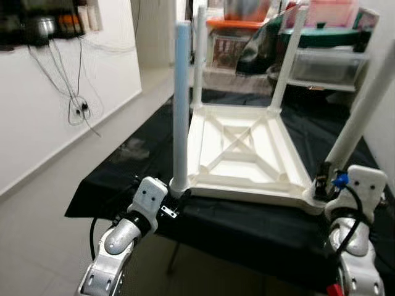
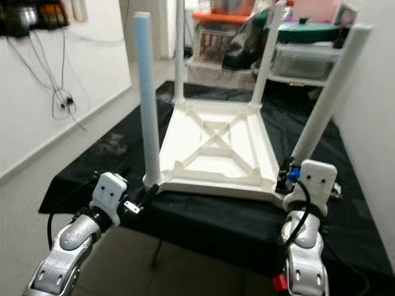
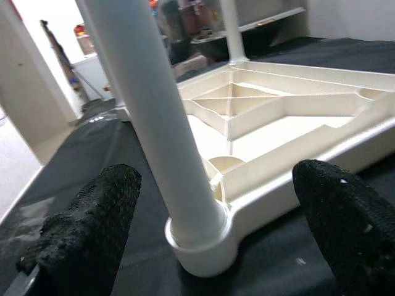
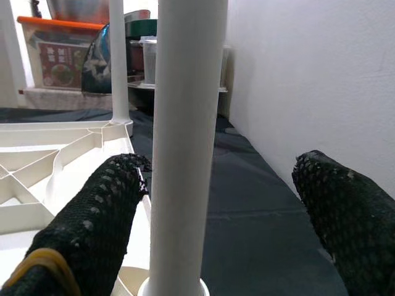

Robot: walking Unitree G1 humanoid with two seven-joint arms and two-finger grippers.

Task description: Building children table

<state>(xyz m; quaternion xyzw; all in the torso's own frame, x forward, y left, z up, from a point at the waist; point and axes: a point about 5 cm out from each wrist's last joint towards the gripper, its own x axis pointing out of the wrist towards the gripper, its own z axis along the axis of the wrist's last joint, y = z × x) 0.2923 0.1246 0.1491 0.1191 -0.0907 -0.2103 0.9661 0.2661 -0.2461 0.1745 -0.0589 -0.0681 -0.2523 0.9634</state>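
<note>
The white children's table (image 1: 247, 151) lies upside down on the black tabletop (image 1: 259, 228), all four legs standing in their corner sockets, so assembly looks nearly finished. At 7 o'clock the left tool (image 3: 216, 222) straddles the near-left leg (image 1: 181, 105), released; at 5 o'clock the right tool (image 4: 216, 203), also released, straddles the near-right leg (image 1: 364, 108). White walls flank; storage bins (image 1: 321, 58) at 12.

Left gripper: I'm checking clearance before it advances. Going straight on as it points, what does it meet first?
Probably the near-left table leg at its corner socket: the left gripper is open, with the leg standing between its fingers. Depth is unclear.
</note>
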